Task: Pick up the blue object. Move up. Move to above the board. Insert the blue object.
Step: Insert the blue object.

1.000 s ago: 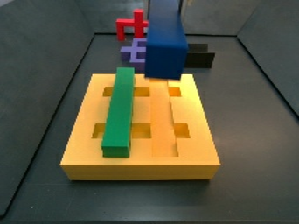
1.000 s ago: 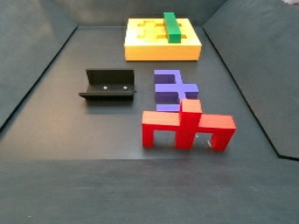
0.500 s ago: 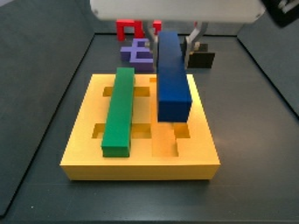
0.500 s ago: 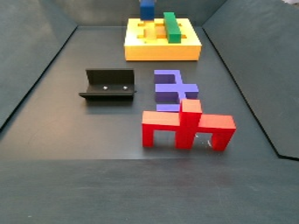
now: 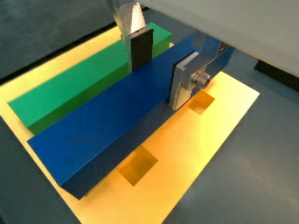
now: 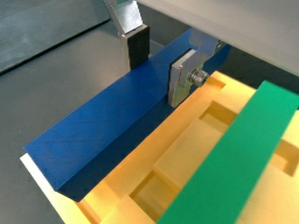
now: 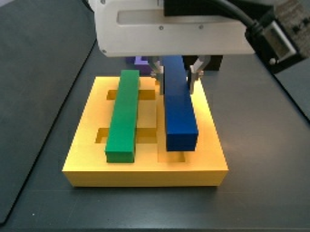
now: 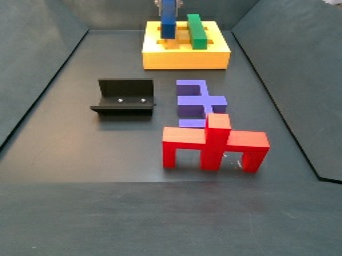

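Observation:
The blue object is a long dark blue bar held on edge over a groove of the yellow board, parallel to the green bar. My gripper hangs over the board's far half, shut on the blue object. In both wrist views the bar runs between the fingers: the silver plate presses its near side and the dark pad meets its far side. The board lies at the far end, with the blue object held above it.
A green bar lies in the board's neighbouring groove. In front of the board stand the dark fixture, a purple block and a red piece. Dark sloping walls ring the floor. Open cut-outs show in the board.
The gripper has come down with the blue object. Half a second ago the bar hung over the board; now it hangs lower, still above the groove beside the green bar.

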